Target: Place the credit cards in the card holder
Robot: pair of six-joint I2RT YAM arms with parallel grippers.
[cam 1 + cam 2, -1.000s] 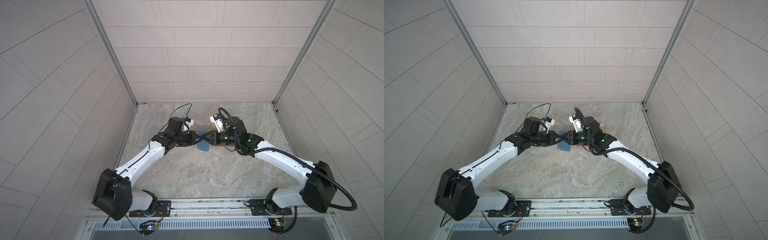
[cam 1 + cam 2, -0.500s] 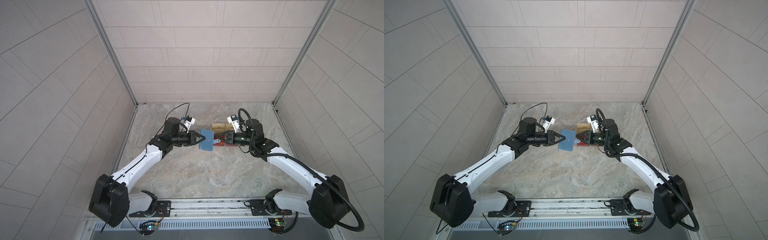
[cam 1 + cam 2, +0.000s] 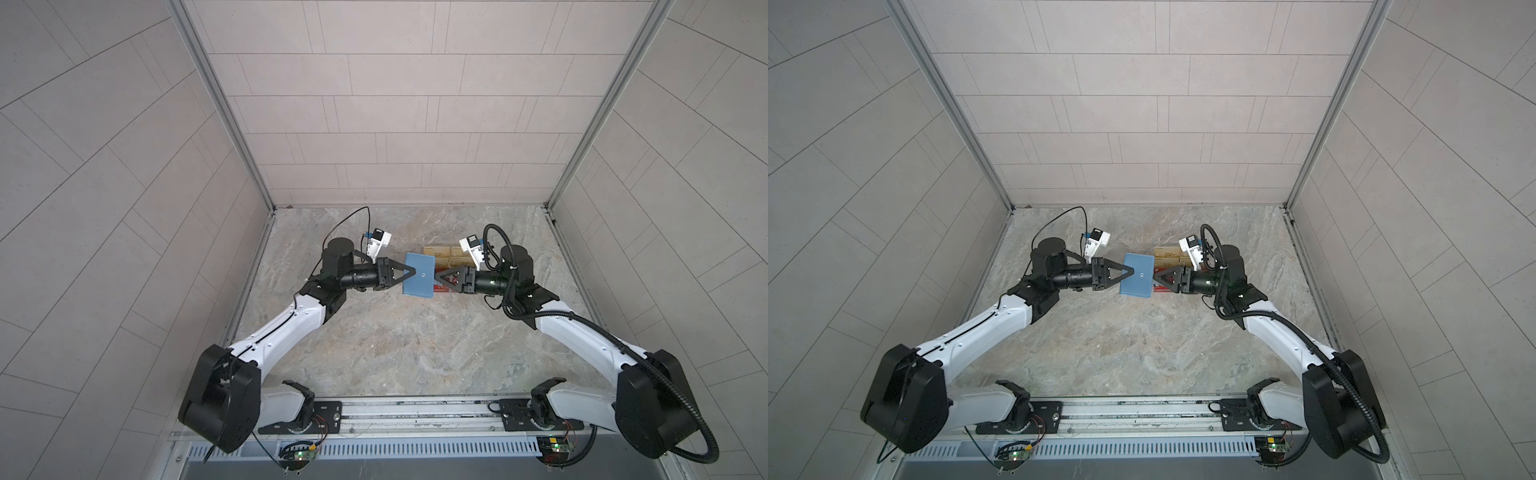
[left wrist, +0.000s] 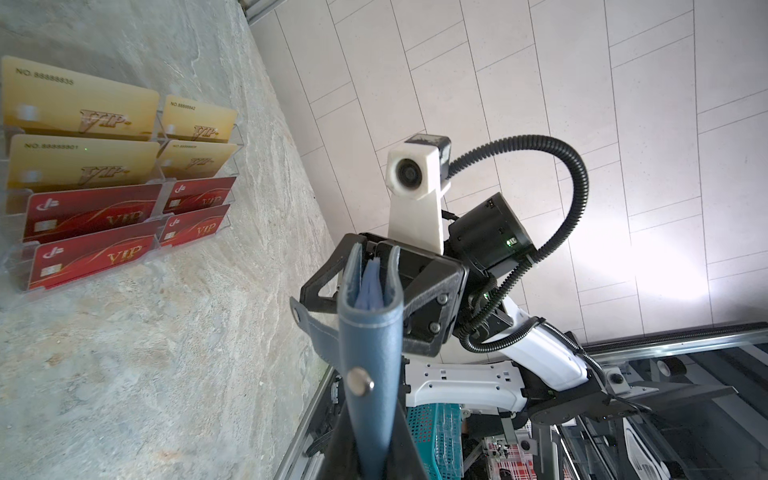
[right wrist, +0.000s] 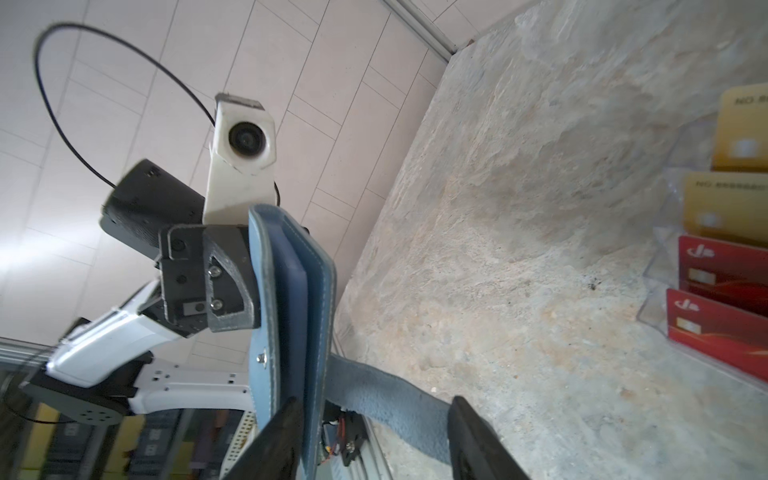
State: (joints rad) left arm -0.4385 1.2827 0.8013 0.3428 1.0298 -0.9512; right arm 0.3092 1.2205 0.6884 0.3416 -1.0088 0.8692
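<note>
Card holder (image 3: 419,275) where? Any credit cards (image 4: 89,214) in?
B: Mid-air, left gripper (image 3: 412,272) clamped on one edge; right gripper (image 3: 437,277) jaws spread at the opposite edge. 0 loaded, 4 reds in rack (image 5: 658,266).

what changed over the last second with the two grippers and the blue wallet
The right gripper opened its jaws and drew back a little to the right, away from the card holder. The left gripper kept its grip and carried it slightly right, so its flat face now points up. Unchanged: the credit cards sit in the clear rack.
</note>
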